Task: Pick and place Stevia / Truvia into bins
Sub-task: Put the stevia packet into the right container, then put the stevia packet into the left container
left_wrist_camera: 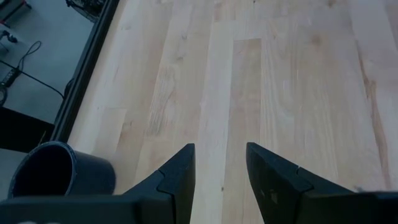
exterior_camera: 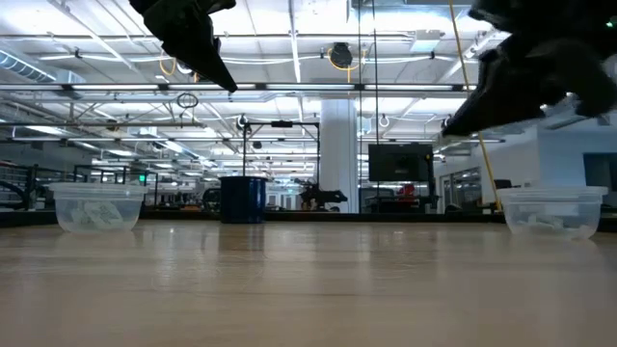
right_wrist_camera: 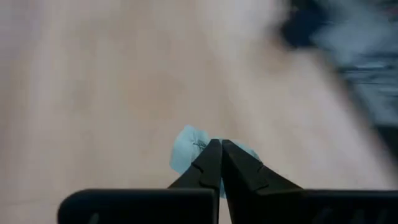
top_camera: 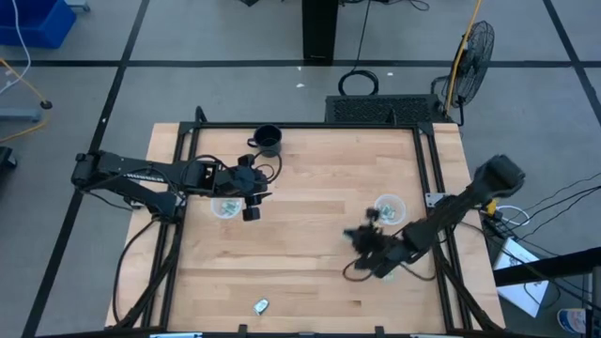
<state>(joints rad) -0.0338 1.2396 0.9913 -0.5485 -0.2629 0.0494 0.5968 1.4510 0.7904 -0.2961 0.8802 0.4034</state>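
Observation:
My right gripper [right_wrist_camera: 219, 144] is shut on a light blue sweetener packet [right_wrist_camera: 185, 149] and hangs above the table just near-left of the right bin [top_camera: 388, 208]. My left gripper [left_wrist_camera: 221, 152] is open over bare wood, right beside the left bin [top_camera: 225, 207]. Both translucent bins stand on the table with packets inside: the left bin [exterior_camera: 96, 207] and the right bin [exterior_camera: 551, 210]. One more packet [top_camera: 260, 305] lies flat near the table's near edge. My right gripper pinches the packet between its two fingertips [right_wrist_camera: 211, 158]. The paper's crumpled edge [right_wrist_camera: 186, 142] sticks out past the tips on both sides. The packet is lifted clear of the table. Which end of it is held, I cannot tell.
A black mug [top_camera: 268, 139] stands by the far edge, behind my left gripper, and shows beside it in the left wrist view [left_wrist_camera: 56, 171]. A black frame rail [top_camera: 310, 126] borders the table. Open wood lies between the two bins.

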